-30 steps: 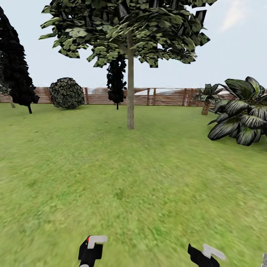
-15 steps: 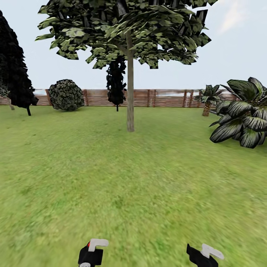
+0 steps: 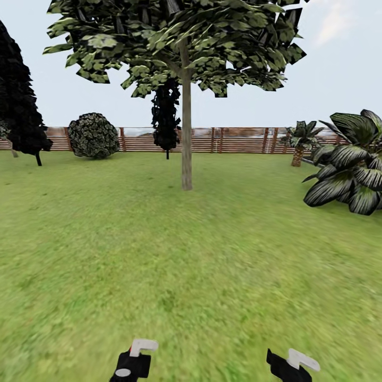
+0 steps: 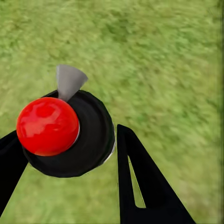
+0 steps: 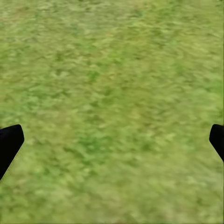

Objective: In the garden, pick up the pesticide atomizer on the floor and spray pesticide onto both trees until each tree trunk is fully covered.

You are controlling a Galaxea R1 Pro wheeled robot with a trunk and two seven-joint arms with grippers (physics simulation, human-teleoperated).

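Observation:
One tree stands ahead on the garden lawn, and its straight grey-brown tree trunk rises bare to the canopy. The pesticide atomizer has a black round body, a red ball top and a grey nozzle. My left gripper is shut on it, one black finger on each side. In the head view the left gripper sits at the bottom edge, far from the trunk. My right gripper is open over bare grass, with nothing between its fingers, and it also appears low in the head view.
A brown slat fence closes the far side. Dark cypress-like trees and a round bush stand at the left, another dark narrow tree behind the trunk. Palm-like plants crowd the right. Open grass lies between me and the trunk.
The whole head view has shifted: the tree has grown slightly and the side plants have slid outward, so the camera has moved toward the tree. Both grippers keep their hold and state.

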